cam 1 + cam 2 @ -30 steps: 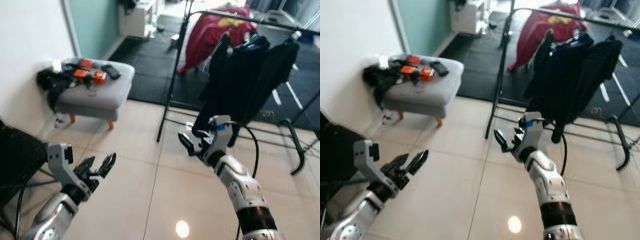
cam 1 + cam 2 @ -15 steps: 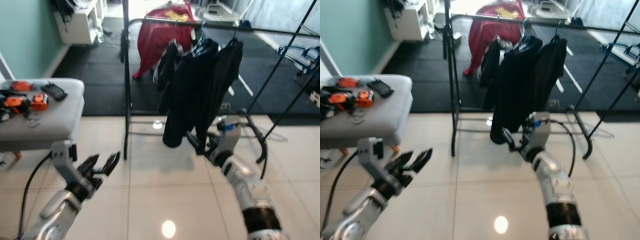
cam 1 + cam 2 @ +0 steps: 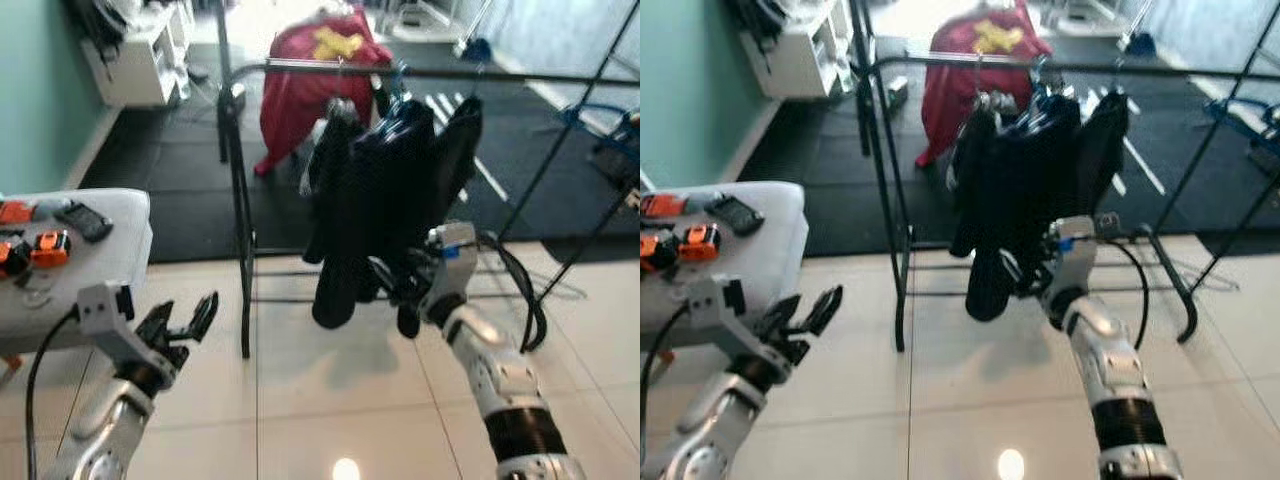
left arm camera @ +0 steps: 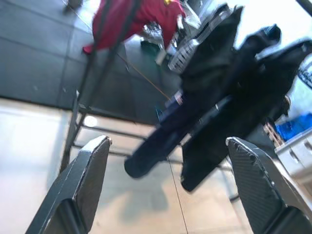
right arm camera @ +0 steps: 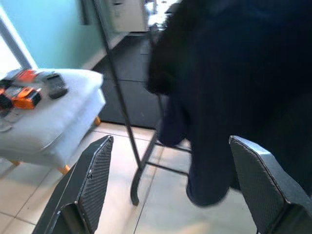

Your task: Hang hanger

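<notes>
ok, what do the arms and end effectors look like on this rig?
Both arms are silver with black ribbed joint sections. The left end effector and the right end effector each have two long black fingers, carbon-weave textured in the wrist views. A grey block sits at the left wrist, with a black cable; the right wrist carries a small blue marking and a looping black cable.

A home: clothes rack [image 3: 240,200]; grey footstool [image 3: 770,235]; tiled floor [image 3: 330,400]

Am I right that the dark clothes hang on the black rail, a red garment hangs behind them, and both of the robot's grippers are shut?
Not quite. The dark clothes do hang on the black rail, with the red garment behind, but the left gripper and right gripper are both open and empty, as each wrist view shows.
</notes>
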### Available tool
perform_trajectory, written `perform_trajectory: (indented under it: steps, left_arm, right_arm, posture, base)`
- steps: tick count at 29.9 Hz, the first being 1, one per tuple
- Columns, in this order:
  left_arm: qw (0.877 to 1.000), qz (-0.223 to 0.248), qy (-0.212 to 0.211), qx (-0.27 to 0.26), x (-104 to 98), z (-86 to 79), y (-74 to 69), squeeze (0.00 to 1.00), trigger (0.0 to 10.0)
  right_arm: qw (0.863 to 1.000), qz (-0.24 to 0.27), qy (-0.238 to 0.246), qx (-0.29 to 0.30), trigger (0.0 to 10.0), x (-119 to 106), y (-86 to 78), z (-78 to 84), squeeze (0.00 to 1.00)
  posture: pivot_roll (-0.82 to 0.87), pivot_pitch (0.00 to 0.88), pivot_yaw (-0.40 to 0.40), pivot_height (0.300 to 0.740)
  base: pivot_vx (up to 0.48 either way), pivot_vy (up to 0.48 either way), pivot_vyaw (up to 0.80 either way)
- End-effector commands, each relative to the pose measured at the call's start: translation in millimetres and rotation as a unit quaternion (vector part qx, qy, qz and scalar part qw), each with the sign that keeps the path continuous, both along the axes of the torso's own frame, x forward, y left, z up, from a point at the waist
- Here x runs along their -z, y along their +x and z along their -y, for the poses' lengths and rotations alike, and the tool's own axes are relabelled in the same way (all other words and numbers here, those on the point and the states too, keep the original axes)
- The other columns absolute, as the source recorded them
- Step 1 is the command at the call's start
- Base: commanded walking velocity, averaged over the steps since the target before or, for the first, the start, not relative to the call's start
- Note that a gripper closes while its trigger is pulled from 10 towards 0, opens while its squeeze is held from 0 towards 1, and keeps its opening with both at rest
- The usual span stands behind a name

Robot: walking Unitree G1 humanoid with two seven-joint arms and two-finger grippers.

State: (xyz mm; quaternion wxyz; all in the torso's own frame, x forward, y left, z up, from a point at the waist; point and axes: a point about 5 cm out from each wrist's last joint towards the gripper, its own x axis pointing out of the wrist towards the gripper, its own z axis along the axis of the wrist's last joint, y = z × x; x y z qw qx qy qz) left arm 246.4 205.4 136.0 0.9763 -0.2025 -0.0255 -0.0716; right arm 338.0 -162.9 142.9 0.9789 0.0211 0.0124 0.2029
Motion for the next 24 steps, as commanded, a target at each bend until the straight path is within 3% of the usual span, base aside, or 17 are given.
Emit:
perform_trajectory:
  steps: [1, 8, 24]
  left_arm:
    - [1.0, -0.01, -0.002, -0.014, 5.8, -3.6, -2.7, 0.0, 10.0]
    - [1.0, -0.009, -0.007, 0.004, 6.3, -0.9, -2.9, 0.0, 10.0]
    - [0.999, -0.002, -0.015, 0.037, 6.5, 5.2, -5.1, 0.0, 10.0]
  right_arm:
    - [1.0, 0.005, -0.01, -0.018, 10.0, 1.4, -1.6, -6.4, 0.0]
    - [1.0, 0.005, -0.002, -0.008, 10.0, 0.8, -0.5, -5.2, 0.0]
    - [0.999, 0.01, -0.003, 0.031, 10.0, 0.4, 2.7, 1.0, 0.0]
  posture:
    - [-0.03, 0.107, -0.035, 0.74]
    - [-0.03, 0.107, -0.034, 0.74]
    - [-0.02, 0.111, -0.031, 0.74]
  base:
    - [0.48, 0.0, 0.77]
    - [0.48, 0.0, 0.62]
    - [0.473, 0.0, 0.0]
